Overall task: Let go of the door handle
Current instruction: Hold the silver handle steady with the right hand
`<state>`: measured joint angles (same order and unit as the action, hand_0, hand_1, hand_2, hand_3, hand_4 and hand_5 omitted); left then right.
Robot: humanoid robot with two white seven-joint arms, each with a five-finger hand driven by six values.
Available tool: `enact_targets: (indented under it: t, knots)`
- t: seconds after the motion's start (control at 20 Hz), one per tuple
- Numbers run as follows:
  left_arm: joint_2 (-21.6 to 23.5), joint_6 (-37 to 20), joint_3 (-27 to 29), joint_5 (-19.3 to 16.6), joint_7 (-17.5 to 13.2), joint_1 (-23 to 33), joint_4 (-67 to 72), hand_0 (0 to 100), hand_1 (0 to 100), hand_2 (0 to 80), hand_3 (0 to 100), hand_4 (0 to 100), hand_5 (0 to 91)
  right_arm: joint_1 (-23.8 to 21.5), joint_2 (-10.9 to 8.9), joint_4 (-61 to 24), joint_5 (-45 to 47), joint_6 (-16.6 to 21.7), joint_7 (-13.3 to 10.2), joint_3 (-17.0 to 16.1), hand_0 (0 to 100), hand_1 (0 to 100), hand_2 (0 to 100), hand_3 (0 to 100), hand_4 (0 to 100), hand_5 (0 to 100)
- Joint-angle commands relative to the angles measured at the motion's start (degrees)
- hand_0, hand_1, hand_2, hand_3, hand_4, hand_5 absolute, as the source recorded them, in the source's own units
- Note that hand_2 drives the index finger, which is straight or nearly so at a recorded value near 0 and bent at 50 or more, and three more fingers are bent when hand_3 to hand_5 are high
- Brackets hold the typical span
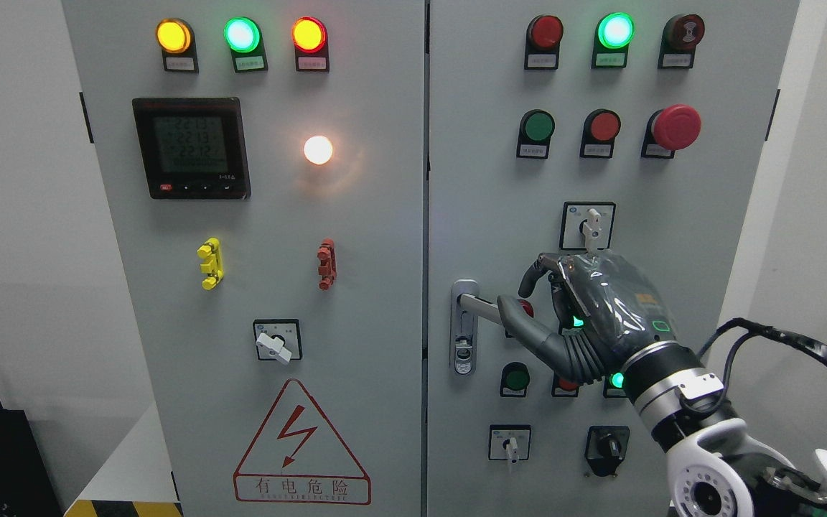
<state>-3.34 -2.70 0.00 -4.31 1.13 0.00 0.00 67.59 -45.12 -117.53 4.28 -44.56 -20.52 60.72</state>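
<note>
The right hand [586, 316] is reaching in from the lower right and sitting at the free end of the door handle [482, 307], a silver lever jutting rightward from its lock plate [464, 327] on the right cabinet door [492, 179]. Its thumb is lying under the lever's tip while the fingers are curling loosely above, seemingly easing off rather than clamping; whether contact remains, I cannot tell. The left arm is not showing

door handle [482, 306] end behind right hand [593, 316]
</note>
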Motion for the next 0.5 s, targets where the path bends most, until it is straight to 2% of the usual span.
enact_targets:
  t: [0.0, 0.45]
  knots:
    - [0.0, 0.0, 0.1, 0.0, 0.0, -0.2, 0.5, 12, 39, 0.0, 0, 0, 0.0, -0.3, -0.15, 1.0, 0.1, 0.9, 0.0, 0.1, 45, 24, 51, 100, 100, 100]
    - [0.0, 0.0, 0.1, 0.0, 0.0, -0.2, 0.5, 12, 39, 0.0, 0, 0, 0.0, -0.1, -0.24, 2.5, 1.3, 3.2, 0.0, -0.1, 45, 25, 51, 100, 100, 100]
